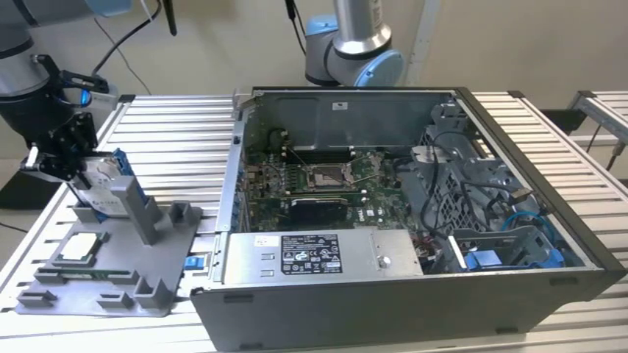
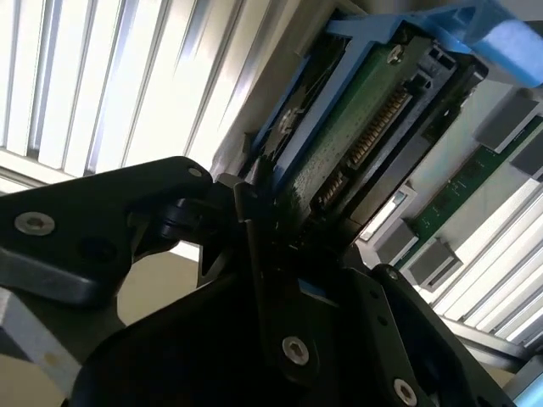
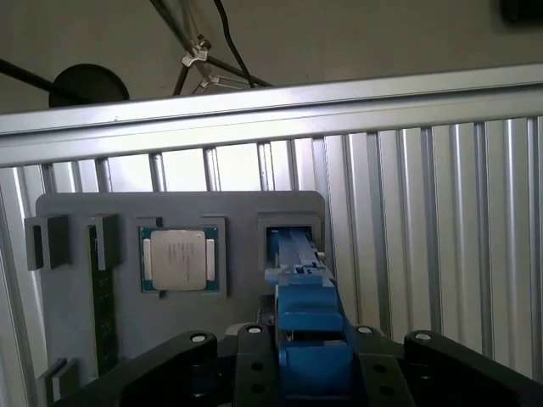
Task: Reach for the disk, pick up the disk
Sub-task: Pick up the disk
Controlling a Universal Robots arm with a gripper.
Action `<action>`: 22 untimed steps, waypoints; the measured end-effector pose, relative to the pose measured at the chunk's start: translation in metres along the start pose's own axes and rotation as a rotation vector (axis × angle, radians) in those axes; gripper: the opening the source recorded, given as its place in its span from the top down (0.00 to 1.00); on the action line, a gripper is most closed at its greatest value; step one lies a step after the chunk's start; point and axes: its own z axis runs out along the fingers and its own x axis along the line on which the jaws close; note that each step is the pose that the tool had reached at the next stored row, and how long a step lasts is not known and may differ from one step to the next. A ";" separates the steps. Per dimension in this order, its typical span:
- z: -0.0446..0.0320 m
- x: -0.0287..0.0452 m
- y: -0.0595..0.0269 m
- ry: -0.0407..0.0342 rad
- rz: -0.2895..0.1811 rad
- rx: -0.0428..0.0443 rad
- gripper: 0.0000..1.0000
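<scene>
The disk [image 1: 101,175] stands on edge at the back of the grey holder tray [image 1: 118,265], at the exterior view's left, its blue rails showing beside a grey post. My gripper [image 1: 70,165] sits right at the disk, its black fingers on either side of it. In the second wrist view the disk's green circuit board [image 2: 361,136] and blue rail run off from a black finger [image 2: 253,222] pressed against its edge. In the first wrist view the disk's blue rail [image 3: 310,326] sits between the black gripper parts, above the tray's slot [image 3: 293,239].
A small square silvery chip [image 3: 178,260] lies in a pocket of the tray, and a dark memory stick [image 3: 103,305] lies beside it. An open computer case [image 1: 393,220] fills the middle of the ribbed metal table [image 1: 176,140]. A second robot arm's base [image 1: 354,51] stands behind the case.
</scene>
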 end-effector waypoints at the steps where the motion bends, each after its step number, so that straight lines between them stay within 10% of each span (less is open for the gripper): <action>1: 0.0000 0.0000 0.0000 0.0000 0.000 0.0000 1.00; 22: 0.0001 0.0001 0.0001 0.0087 0.010 0.0013 1.00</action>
